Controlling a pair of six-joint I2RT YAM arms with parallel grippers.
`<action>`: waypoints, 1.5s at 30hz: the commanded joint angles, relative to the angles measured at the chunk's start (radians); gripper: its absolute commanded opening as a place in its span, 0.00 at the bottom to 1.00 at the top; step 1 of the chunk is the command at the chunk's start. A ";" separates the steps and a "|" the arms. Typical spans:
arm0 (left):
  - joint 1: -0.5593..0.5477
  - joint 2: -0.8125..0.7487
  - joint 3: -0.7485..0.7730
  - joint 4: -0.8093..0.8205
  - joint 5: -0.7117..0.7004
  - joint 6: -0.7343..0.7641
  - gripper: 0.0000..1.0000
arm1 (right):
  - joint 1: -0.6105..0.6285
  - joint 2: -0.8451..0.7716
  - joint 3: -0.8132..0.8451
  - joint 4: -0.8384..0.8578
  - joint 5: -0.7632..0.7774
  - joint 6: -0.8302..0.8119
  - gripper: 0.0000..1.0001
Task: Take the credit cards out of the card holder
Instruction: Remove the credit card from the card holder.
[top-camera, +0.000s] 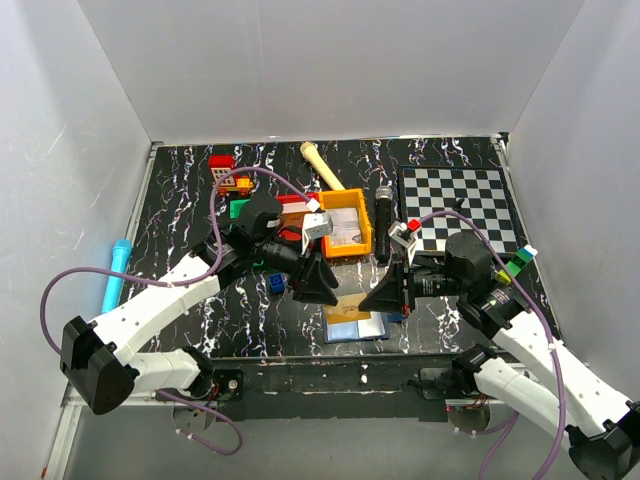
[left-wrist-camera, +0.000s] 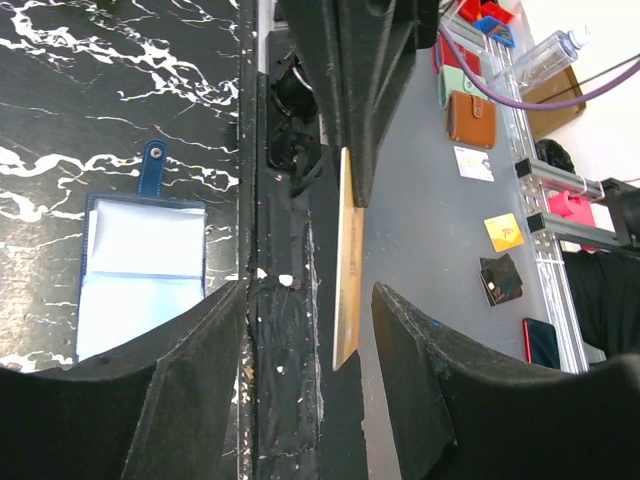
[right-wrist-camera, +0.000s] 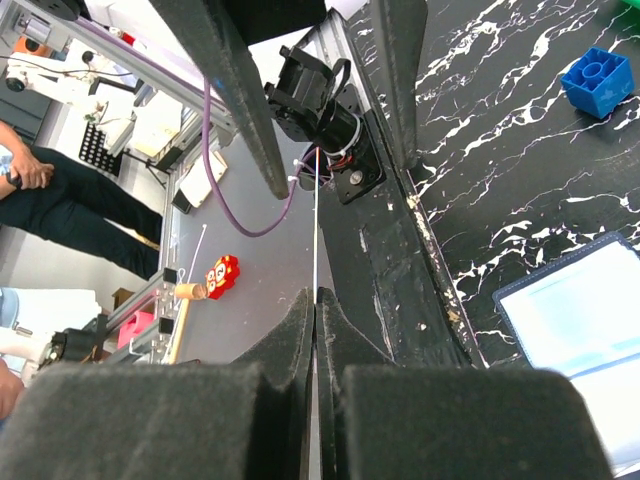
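Hand-over of a credit card (left-wrist-camera: 346, 260) between the two arms, above the near edge of the table (left-wrist-camera: 120, 90). The right gripper (right-wrist-camera: 315, 300) is closed flat on one end of the card, which shows only as a thin line in that gripper's wrist view; no gap is visible between its pads. The left gripper (left-wrist-camera: 310, 295) faces it tip to tip, with its jaws partly apart and one finger on either side of the card's free end. A gap shows on both sides, so it grips nothing. The card holder (left-wrist-camera: 140, 270) lies open and flat on the table, below and just to one side of both grippers, pale inner faces up; whether further cards sit in its pockets cannot be told. Risks, as judged: the card is thin, smooth and held at one end only, so a release by the right gripper before the left has closed would drop it, possibly off the table edge. The card also sits nearer one left finger than the other, so closing may push it sideways, bend it, or twist it out of the right pads.
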 joint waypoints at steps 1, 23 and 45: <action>-0.035 0.005 0.057 -0.034 0.034 0.036 0.52 | -0.002 0.006 0.052 0.022 -0.030 -0.016 0.01; -0.059 0.035 0.072 -0.002 0.017 0.048 0.28 | 0.000 0.014 0.045 0.034 -0.033 -0.010 0.01; -0.064 0.051 0.084 0.018 0.020 0.017 0.23 | 0.000 0.015 0.043 0.036 -0.039 -0.010 0.01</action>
